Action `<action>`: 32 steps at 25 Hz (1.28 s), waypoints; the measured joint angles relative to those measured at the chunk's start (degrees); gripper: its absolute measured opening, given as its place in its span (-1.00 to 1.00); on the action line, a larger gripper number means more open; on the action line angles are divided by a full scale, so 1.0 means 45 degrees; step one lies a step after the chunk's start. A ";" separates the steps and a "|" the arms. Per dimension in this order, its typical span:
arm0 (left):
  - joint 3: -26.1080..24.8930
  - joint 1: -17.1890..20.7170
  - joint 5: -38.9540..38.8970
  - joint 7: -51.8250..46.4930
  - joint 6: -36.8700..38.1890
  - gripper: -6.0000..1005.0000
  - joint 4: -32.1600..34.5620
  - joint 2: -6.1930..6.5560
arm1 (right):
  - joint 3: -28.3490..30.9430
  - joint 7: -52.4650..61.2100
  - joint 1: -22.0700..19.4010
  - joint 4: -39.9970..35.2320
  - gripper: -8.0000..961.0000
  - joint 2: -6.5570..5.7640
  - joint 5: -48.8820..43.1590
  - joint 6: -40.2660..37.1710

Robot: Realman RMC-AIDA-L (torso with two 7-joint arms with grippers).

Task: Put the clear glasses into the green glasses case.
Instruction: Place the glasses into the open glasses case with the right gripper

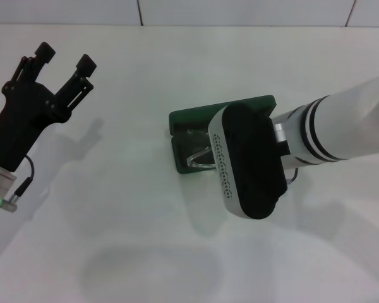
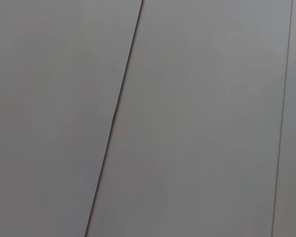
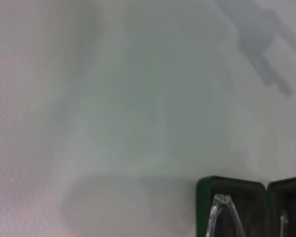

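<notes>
Glasses case, the green glasses case [image 1: 196,120], lies open on the white table [image 1: 126,240] with the clear glasses [image 1: 199,158] inside it. Directly over it hangs the right gripper [image 1: 249,161], fingers hidden, so I cannot tell their state. Well left of the case, the left gripper [image 1: 63,63] is raised, spread and empty.
</notes>
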 joint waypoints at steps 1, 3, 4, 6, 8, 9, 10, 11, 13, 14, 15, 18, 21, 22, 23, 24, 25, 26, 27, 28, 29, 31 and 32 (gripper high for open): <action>0.0000 0.0000 0.0000 0.0011 -0.0004 0.77 0.0004 0.0001 | 0.0020 -0.0007 0.0002 -0.0012 -0.57 -0.0006 0.0113 -0.0013; 0.0000 0.0000 0.0000 0.0014 -0.0008 0.77 0.0012 0.0001 | 0.0198 -0.0160 0.0002 -0.0091 -0.57 -0.0033 0.0549 -0.0137; 0.0000 0.0001 0.0000 0.0014 -0.0008 0.77 0.0013 0.0000 | 0.0389 -0.0331 -0.0005 -0.0133 -0.57 -0.0041 0.0867 -0.0275; 0.0000 0.0000 -0.0001 0.0014 -0.0014 0.77 0.0019 0.0001 | 0.0974 -0.0865 -0.0019 -0.0200 -0.57 -0.0040 0.1735 -0.0894; 0.0000 -0.0009 -0.0002 0.0006 -0.0027 0.77 0.0051 0.0007 | 0.1747 -0.1309 0.0061 -0.0158 -0.57 -0.0028 0.2680 -0.1846; -0.0001 -0.0017 -0.0003 -0.0002 -0.0030 0.77 0.0059 0.0008 | 0.2208 -0.1432 0.0165 -0.0056 -0.57 -0.0034 0.3057 -0.2347; 0.0000 -0.0026 -0.0003 -0.0010 -0.0032 0.77 0.0066 0.0010 | 0.2474 -0.1450 0.0278 0.0079 -0.57 -0.0032 0.3263 -0.2602; 0.0000 -0.0048 -0.0003 -0.0023 -0.0034 0.77 0.0072 0.0010 | 0.2880 -0.1452 0.0462 0.0332 -0.57 -0.0032 0.3495 -0.2917; -0.0001 -0.0075 -0.0004 -0.0032 -0.0038 0.77 0.0072 0.0013 | 0.3509 -0.1453 0.0877 0.1013 -0.57 -0.0014 0.3895 -0.3283; 0.0000 -0.0092 -0.0003 -0.0033 -0.0042 0.77 0.0075 0.0014 | 0.3761 -0.1448 0.1217 0.1615 -0.57 -0.0002 0.4082 -0.3355; -0.0001 -0.0105 -0.0004 -0.0033 -0.0043 0.77 0.0075 0.0014 | 0.3933 -0.1437 0.1536 0.2146 -0.57 0.0007 0.4234 -0.3379; 0.0000 -0.0152 0.0013 -0.0036 -0.0067 0.77 0.0092 0.0018 | 0.4116 -0.1357 0.2527 0.3734 -0.57 0.0026 0.4495 -0.3298; 0.0000 -0.0168 0.0106 -0.0039 -0.0077 0.77 0.0104 0.0020 | 0.4141 -0.1272 0.3282 0.5035 -0.56 0.0032 0.4619 -0.3091; 0.0000 -0.0172 0.0119 -0.0040 -0.0078 0.77 0.0109 0.0020 | 0.4145 -0.1242 0.3394 0.5210 -0.56 0.0031 0.4620 -0.3010; 0.0000 -0.0178 0.0122 -0.0040 -0.0078 0.77 0.0115 0.0020 | 0.4150 -0.1217 0.3482 0.5345 -0.56 0.0031 0.4602 -0.2944; 0.0000 -0.0178 0.0124 -0.0040 -0.0078 0.77 0.0114 0.0020 | 0.4154 -0.1194 0.3516 0.5410 -0.56 0.0031 0.4568 -0.2906; 0.0000 -0.0178 0.0127 -0.0041 -0.0078 0.77 0.0116 0.0020 | 0.4158 -0.1124 0.3540 0.5448 -0.56 0.0030 0.4493 -0.2900; 0.0000 -0.0178 0.0128 -0.0041 -0.0078 0.77 0.0116 0.0020 | 0.4160 -0.1061 0.3559 0.5460 -0.56 0.0029 0.4432 -0.2900; 0.0000 -0.0178 0.0129 -0.0041 -0.0078 0.77 0.0116 0.0020 | 0.4163 -0.0987 0.3578 0.5470 -0.56 0.0023 0.4347 -0.2904; 0.0000 -0.0177 0.0132 -0.0041 -0.0078 0.77 0.0116 0.0020 | 0.4164 -0.0918 0.3597 0.5489 -0.56 0.0017 0.4260 -0.2905; 0.0000 -0.0176 0.0133 -0.0041 -0.0078 0.77 0.0116 0.0020 | 0.4166 -0.0863 0.3622 0.5524 -0.56 0.0009 0.4164 -0.2905; 0.0000 -0.0176 0.0134 -0.0042 -0.0078 0.77 0.0116 0.0020 | 0.4169 -0.0834 0.3658 0.5618 -0.56 0.0004 0.4080 -0.2900; 0.0000 -0.0181 0.0135 -0.0041 -0.0078 0.77 0.0116 0.0020 | 0.4170 -0.0829 0.3687 0.5698 -0.56 0.0009 0.4036 -0.2879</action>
